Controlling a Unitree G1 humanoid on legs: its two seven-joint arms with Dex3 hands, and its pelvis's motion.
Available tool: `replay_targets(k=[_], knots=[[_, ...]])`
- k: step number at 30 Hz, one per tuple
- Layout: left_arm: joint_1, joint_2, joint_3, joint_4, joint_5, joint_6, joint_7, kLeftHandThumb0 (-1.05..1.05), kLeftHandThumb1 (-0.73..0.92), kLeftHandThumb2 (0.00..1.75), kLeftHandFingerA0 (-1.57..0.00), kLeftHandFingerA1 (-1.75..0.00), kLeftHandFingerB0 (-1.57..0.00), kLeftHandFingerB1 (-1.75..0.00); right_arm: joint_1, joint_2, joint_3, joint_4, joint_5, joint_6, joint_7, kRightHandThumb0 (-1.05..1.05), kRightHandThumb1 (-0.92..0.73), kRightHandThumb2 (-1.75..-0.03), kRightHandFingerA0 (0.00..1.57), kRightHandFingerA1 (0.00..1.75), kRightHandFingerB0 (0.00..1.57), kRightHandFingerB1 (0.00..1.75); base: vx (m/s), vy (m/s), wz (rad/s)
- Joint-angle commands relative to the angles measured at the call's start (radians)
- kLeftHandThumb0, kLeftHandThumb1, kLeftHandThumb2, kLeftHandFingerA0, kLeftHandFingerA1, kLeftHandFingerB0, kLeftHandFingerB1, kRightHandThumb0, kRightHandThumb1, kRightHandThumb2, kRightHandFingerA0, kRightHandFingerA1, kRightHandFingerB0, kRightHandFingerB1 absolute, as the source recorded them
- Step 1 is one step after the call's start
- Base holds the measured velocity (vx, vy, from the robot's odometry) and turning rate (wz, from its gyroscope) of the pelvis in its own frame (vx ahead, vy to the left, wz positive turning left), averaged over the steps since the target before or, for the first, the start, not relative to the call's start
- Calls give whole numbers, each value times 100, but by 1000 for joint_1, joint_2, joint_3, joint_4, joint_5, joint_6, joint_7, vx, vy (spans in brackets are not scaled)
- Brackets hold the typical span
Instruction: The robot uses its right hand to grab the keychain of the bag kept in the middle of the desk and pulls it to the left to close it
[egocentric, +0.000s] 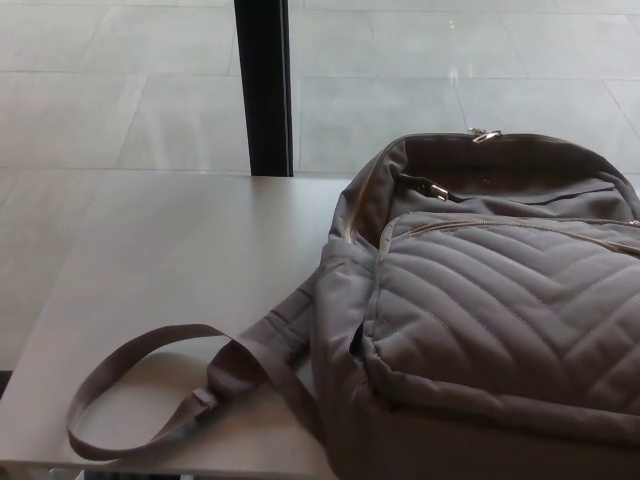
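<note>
A grey quilted backpack (490, 310) lies on the pale desk (170, 260), filling the right half of the head view. Its top compartment gapes open, showing a dark inside. A small metal zipper pull (436, 190) sits at the left end of that opening. Another metal ring (484, 134) shows on the bag's far top edge. A zipper line runs across the quilted front pocket. One shoulder strap (150, 390) loops out over the desk toward the near left. Neither of my hands shows in the picture.
A black vertical post (265, 85) stands behind the desk's far edge, against a pale tiled floor (110, 100). The desk's near edge runs along the bottom left, just under the strap loop.
</note>
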Motion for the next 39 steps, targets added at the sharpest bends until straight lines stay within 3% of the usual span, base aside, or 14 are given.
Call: replay_targets(k=[1,7,9,14,19,20,22,23,25,26,30,31,35,39], knots=[[8,13,9,-10,-13,-15,-16,-66,73,62,-64,-54,-55,-42,-98,48,-40,33,46,21,-64,6,-53,-118,86,167,79,136,0,0,0],[6,17,5,-13,-6,-7,-10,-65,74,63,-63,-54,-54,-43,-171,72,-28,25,37,65,-55,13,-50,-118,87,163,81,137,0,0,0],[3,18,2,-5,-1,-13,-5,-65,74,63,-65,-55,-56,-43,-213,71,-6,13,16,116,-46,5,-42,-126,87,163,84,140,0,0,0],[8,22,-7,-7,6,-21,-6,-67,74,63,-64,-54,-55,-43,-312,88,47,1,9,186,-27,-3,-39,-125,94,164,87,138,0,0,0],[2,21,-2,13,0,-15,-7,-66,74,63,-65,-53,-56,-43,-375,107,96,26,23,181,-9,-3,-40,-125,99,159,93,136,0,0,0],[4,20,-3,7,0,-16,-5,-64,74,63,-64,-54,-55,-43,-387,100,129,22,-1,192,7,-6,-40,-116,120,134,106,121,0,0,0],[5,19,-3,5,0,-16,-4,-64,74,63,-64,-54,-55,-43,-393,93,148,19,-8,201,12,-6,-40,-116,120,134,106,121,0,0,0],[3,20,-2,6,-1,-10,-4,-67,74,63,-64,-54,-55,-43,-414,100,186,5,-24,254,33,-7,-45,-117,94,162,86,139,0,0,0],[3,23,-4,8,2,-15,-6,-66,74,63,-64,-54,-54,-43,-442,118,228,7,-37,285,39,-6,-46,-117,95,165,84,141,0,0,0],[2,24,-5,10,3,-16,-7,-68,74,63,-65,-54,-54,-44,-453,123,248,21,-47,270,35,-6,-43,-126,99,167,84,144,0,0,0],[6,26,-12,4,9,-26,-6,-68,75,63,-64,-54,-53,-44,-521,169,335,65,-87,331,25,-9,-48,-118,95,167,82,146,0,0,0],[5,27,-15,6,13,-27,4,-68,75,63,-65,-53,-54,-43,-562,205,364,102,-95,383,24,-10,-53,-106,87,171,79,153,0,0,0],[-9,26,-21,20,18,-9,20,-64,77,63,-65,-51,-53,-43,-634,260,413,171,-127,465,8,-13,-62,-93,82,175,70,156,0,0,0],[-2,21,-33,13,26,-26,23,-67,76,63,-65,-53,-54,-44,-712,338,460,239,-160,528,-27,-13,-59,-101,80,174,67,152,0,0,0]])
